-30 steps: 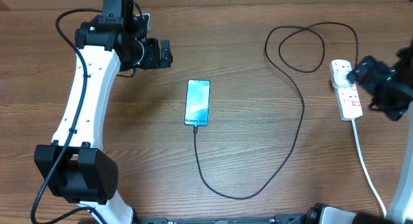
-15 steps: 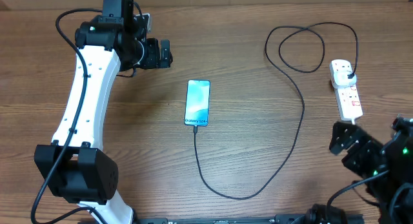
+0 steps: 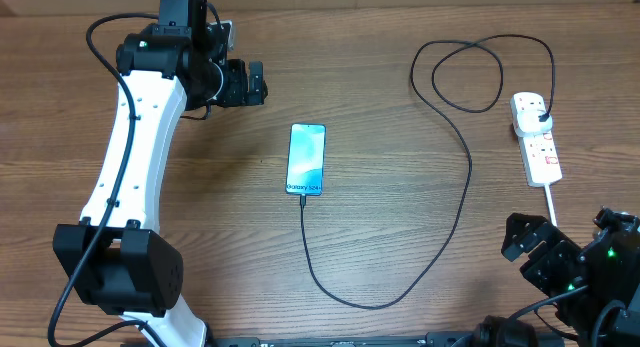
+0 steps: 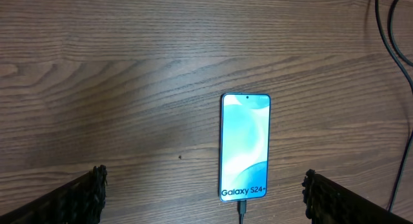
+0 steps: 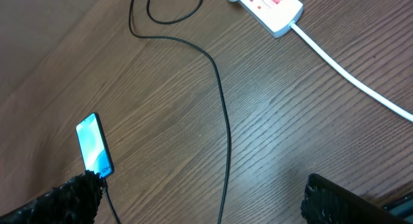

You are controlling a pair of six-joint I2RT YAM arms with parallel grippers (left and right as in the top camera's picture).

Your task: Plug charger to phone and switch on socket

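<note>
The phone (image 3: 306, 159) lies flat mid-table, its light blue screen lit with "Galaxy S24+" (image 4: 244, 146); it also shows in the right wrist view (image 5: 94, 145). The black charger cable (image 3: 466, 177) has its tip in the phone's lower end (image 4: 242, 208), loops right and ends in a white plug in the socket (image 3: 535, 137), a white strip with red switches (image 5: 268, 1). My left gripper (image 3: 246, 83) is open and empty, up and left of the phone. My right gripper (image 3: 527, 244) is open and empty near the front right edge, below the socket.
The socket's white cord (image 3: 568, 255) runs down to the front edge past my right arm (image 3: 590, 267); it also shows in the right wrist view (image 5: 352, 75). The charger cable loops at the back right (image 3: 470, 77). The left arm (image 3: 130, 157) stretches along the left side.
My right gripper has drawn back from the socket toward the front right edge. The left arm, phone and cable have not moved.
</note>
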